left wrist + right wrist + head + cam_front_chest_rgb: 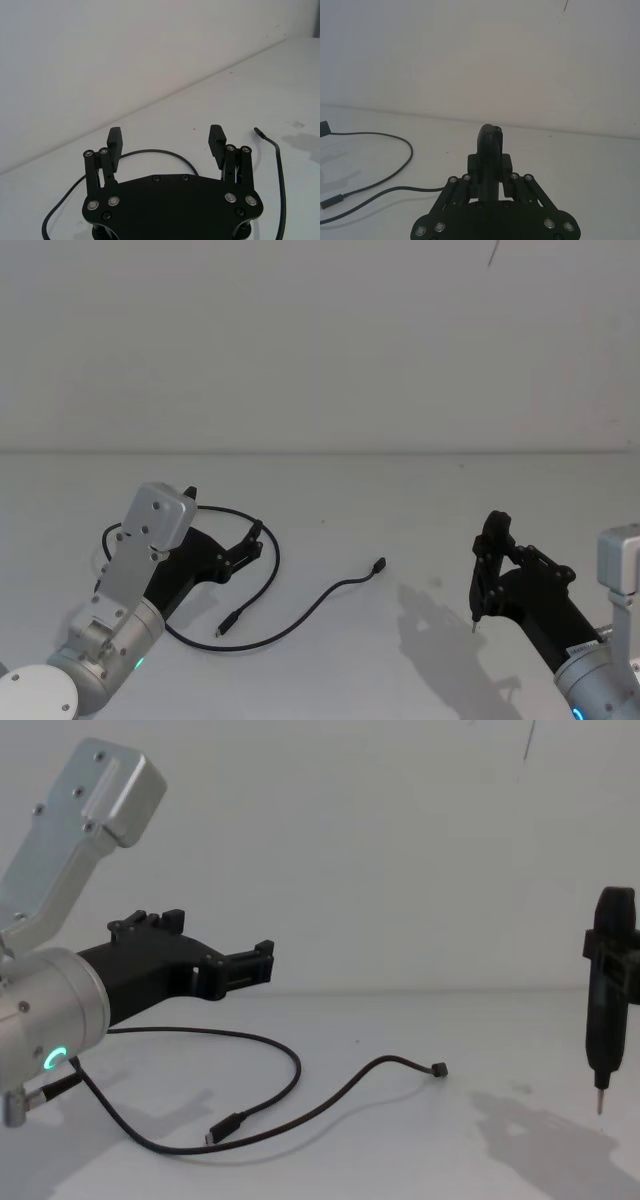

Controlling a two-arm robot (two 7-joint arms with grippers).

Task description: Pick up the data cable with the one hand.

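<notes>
The data cable (pixel 310 612) is a thin black cord lying loosely curved on the white table, one small plug (pixel 228 624) near the front and the other plug (pixel 379 566) toward the middle. My left gripper (pixel 223 515) hovers open above the cable's looped part; in the left wrist view the cable (pixel 155 151) runs under the gap between the fingers (pixel 115 136), and nothing is held. In the chest view the left gripper (pixel 220 938) is clearly above the cable (pixel 290 1070). My right gripper (pixel 495 525) is shut on a black pen-like tool, raised at the right, apart from the cable.
The white table (pixel 420 490) meets a plain white wall (pixel 320 340) at the back. A small dark mark (pixel 492 252) sits high on the wall. Bare tabletop lies between the cable's middle plug and the right arm.
</notes>
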